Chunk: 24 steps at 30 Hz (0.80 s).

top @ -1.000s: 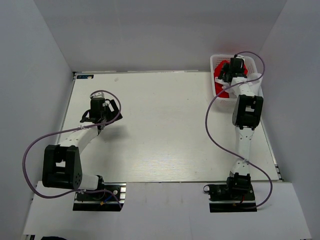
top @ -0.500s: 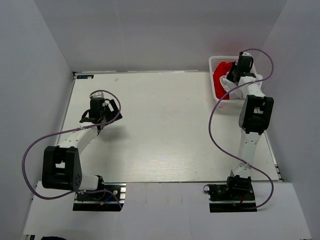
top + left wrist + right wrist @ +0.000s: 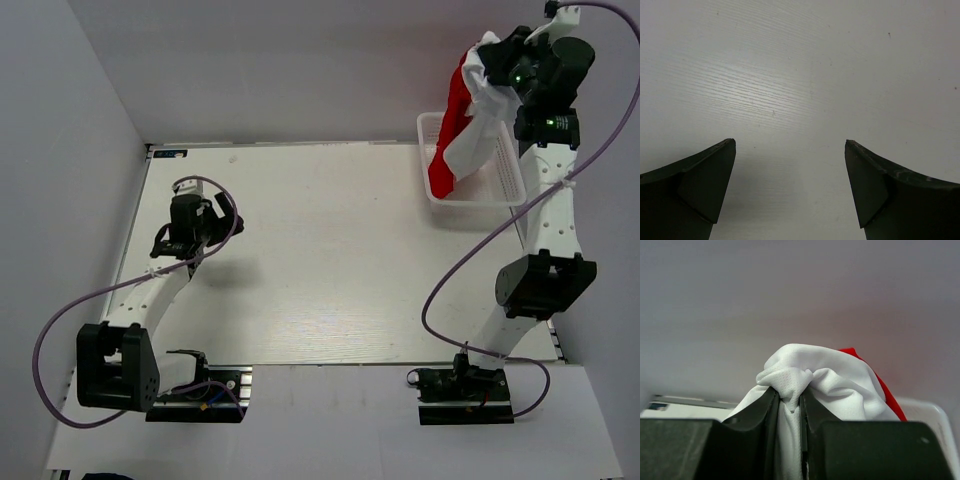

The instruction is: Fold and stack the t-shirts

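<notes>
Now hoisted up from white plastic mesh basket (image 3: 505, 185): pinches soft white cloth t-shirt (image 3: 815, 385) in nearly closed right gripper (image 3: 790, 395), drags bright red cloth t-shirt (image 3: 455, 110) along (tangled, probably). Holds left gripper (image 3: 790, 150) wide, empty, above table (image 3: 320, 260). Needs separating before folding.

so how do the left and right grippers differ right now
The left gripper is wide open and empty; the right gripper is shut on the white t-shirt. The left gripper sits low over the table; the right gripper is high above the basket, with the red t-shirt dangling alongside the white one. Both have dark two-finger jaws.
</notes>
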Each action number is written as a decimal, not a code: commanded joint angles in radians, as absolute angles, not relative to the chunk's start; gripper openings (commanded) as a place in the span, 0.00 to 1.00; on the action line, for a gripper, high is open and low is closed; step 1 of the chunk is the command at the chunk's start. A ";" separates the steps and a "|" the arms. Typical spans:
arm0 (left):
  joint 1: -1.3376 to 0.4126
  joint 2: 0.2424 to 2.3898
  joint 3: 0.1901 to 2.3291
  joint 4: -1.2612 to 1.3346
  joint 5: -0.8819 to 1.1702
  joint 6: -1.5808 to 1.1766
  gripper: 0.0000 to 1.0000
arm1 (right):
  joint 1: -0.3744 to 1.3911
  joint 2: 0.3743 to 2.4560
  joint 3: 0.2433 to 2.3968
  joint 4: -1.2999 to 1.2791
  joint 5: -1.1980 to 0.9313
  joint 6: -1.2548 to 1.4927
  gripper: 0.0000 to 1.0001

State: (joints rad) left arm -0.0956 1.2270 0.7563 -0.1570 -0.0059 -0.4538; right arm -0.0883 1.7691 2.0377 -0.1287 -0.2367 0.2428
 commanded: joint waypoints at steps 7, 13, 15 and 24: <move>-0.098 1.097 0.715 -0.132 0.021 -0.469 1.00 | -0.035 1.758 2.273 0.246 -0.696 0.596 0.00; -0.098 1.066 0.715 -0.141 0.031 -0.479 1.00 | 0.035 1.786 2.332 0.456 -0.776 0.791 0.00; -0.098 1.055 0.715 -0.141 0.031 -0.479 1.00 | 0.072 1.772 2.319 0.466 -0.782 0.790 0.00; -0.098 1.046 0.706 -0.169 -0.001 -0.497 1.00 | 0.205 1.694 1.943 0.281 -0.741 0.515 0.00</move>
State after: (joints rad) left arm -0.0956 1.0721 0.7132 -0.1566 0.0139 -0.4835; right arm 0.1734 1.7386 2.0682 0.3256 -0.7868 0.6415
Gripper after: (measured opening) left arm 0.995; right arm 0.207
